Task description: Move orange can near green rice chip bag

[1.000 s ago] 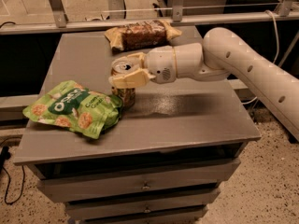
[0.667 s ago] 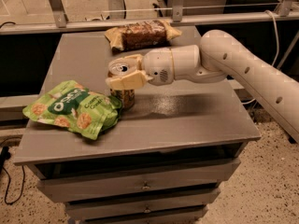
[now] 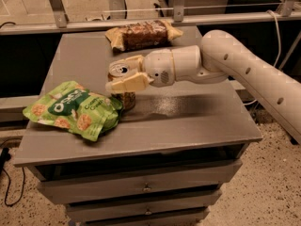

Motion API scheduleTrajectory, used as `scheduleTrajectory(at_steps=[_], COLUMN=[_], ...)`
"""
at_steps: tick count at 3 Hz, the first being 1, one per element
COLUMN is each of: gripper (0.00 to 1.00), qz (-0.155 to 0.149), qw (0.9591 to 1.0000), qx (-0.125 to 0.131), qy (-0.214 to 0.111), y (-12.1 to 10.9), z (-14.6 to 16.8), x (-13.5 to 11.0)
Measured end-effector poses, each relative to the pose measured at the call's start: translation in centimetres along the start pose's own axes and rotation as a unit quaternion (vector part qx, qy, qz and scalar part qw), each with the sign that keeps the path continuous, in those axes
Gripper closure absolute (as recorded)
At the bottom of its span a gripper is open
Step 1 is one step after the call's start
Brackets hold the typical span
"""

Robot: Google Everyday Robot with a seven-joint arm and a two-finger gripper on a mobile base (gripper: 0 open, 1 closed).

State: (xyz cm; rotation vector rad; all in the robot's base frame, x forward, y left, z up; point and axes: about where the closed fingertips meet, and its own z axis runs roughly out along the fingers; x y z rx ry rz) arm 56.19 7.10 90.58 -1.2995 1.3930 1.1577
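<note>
The gripper (image 3: 113, 75) reaches in from the right on a thick pale arm (image 3: 244, 65), low over the middle of the grey bench (image 3: 188, 121). Its jaws are opening wide around the upper part of the can (image 3: 125, 99), one finger behind the silver top and one across the front, letting it go. The can stands upright on the bench, its base just beside the right edge of the green bag (image 3: 70, 109) (whether the two touch I cannot tell). The green bag lies flat at the front left. A brown bag (image 3: 141, 34) lies at the bench's far edge, well apart from both.
</note>
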Motion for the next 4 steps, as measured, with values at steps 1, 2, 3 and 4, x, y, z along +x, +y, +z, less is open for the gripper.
scheduleTrajectory(at_steps=[1, 2, 3, 4], gripper=[0.00, 0.00, 0.00, 0.00], qz=[-0.007, -0.033, -0.078, -0.110], qw=[1.0000, 0.9991, 0.9941, 0.9858], qx=[-0.003, 0.013, 0.053, 0.117], qy=[0.005, 0.024, 0.054, 0.049], y=[0.1, -0.3, -0.8, -1.1], z=[-0.5, -3.0, -8.6, -14.6], x=[-0.1, -1.1, -4.0, -6.3])
